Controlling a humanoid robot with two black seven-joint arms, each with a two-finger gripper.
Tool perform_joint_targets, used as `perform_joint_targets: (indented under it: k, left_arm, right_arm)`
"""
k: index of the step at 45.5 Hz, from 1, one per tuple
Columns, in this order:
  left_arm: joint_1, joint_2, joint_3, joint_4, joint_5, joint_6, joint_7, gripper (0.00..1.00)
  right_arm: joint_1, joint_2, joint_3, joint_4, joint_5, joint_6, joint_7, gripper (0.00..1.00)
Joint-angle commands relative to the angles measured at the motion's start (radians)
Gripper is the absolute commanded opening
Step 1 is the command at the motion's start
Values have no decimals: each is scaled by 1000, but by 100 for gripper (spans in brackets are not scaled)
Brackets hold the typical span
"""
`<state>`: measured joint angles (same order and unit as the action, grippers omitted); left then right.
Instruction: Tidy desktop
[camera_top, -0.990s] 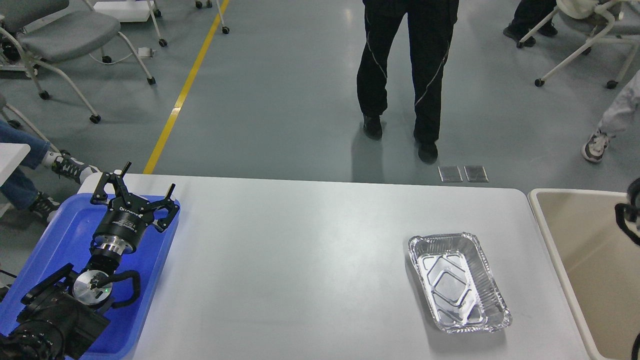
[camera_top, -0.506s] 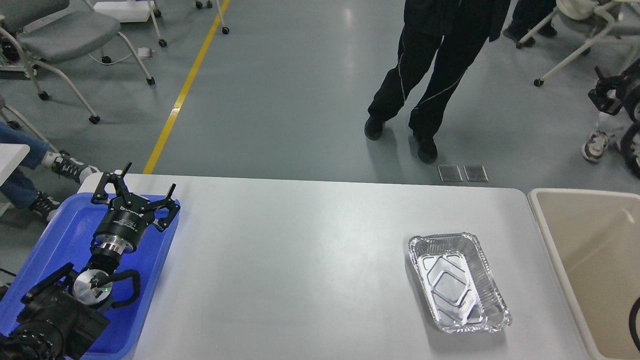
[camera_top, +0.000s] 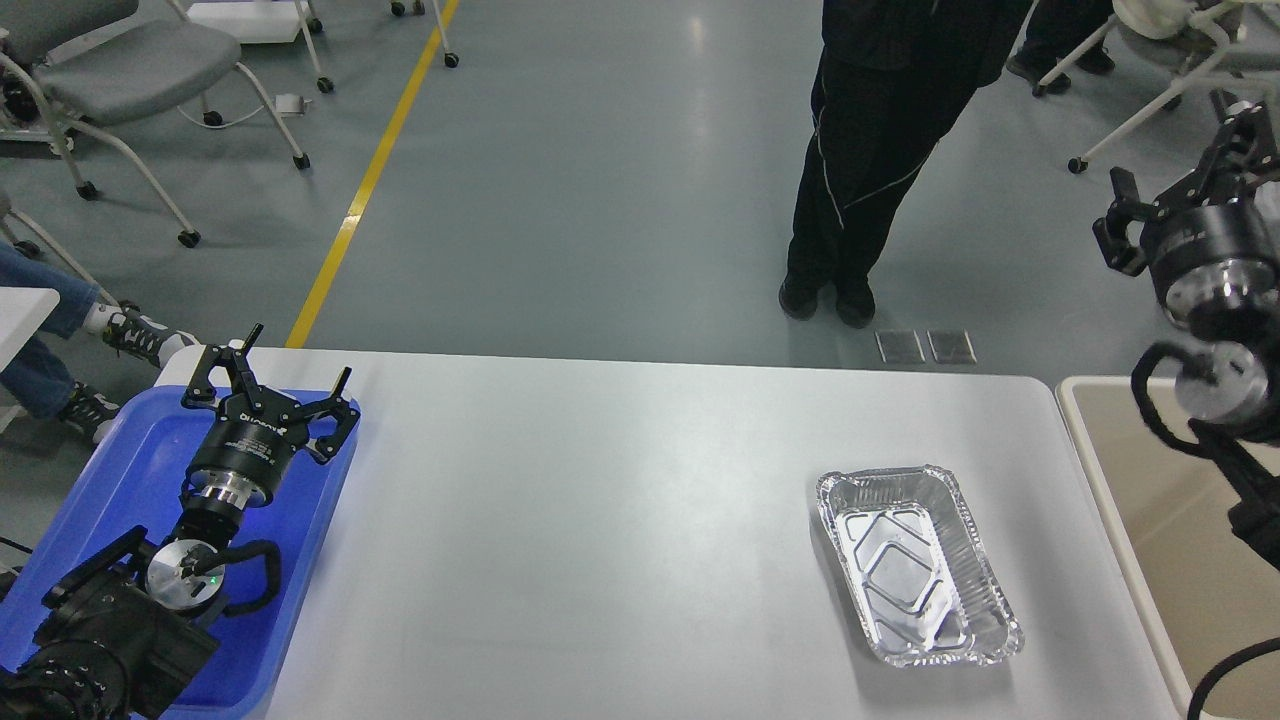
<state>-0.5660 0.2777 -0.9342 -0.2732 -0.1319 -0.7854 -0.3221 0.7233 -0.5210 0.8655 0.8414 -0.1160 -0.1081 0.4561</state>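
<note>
While my left gripper (camera_top: 268, 378) waits spread wide above the blue tray (camera_top: 120, 470), the foil pan (camera_top: 915, 562) sits on the desktop (camera_top: 600, 520), right of centre; my right gripper (camera_top: 1190, 170), raised nearby, seems parted, probably to grab it.

We are looking forward and down from our head, close above the desktop (camera_top: 620, 500), facing twelve o'clock toward the floor beyond; no second view is sharing it.

White desktop (camera_top: 620, 500), foil tray (camera_top: 917, 563) (empty) right, blue tray (camera_top: 140, 460) left edge
</note>
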Motion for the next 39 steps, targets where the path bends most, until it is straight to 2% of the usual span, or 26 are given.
perform_joint_targets:
  k: [1,18,39]
  left_arm:
    - [0,0,0,0,0,0,0,100]
    - [0,0,0,0,0,0,0,100]
    - [0,0,0,0,0,0,0,100]
  right_arm:
    - [-123,101,9,8,-4,4,38,100]
    - [-189,164,63,1,6,41,39,100]
    - [-189,154,64,-18,6,41,39,100]
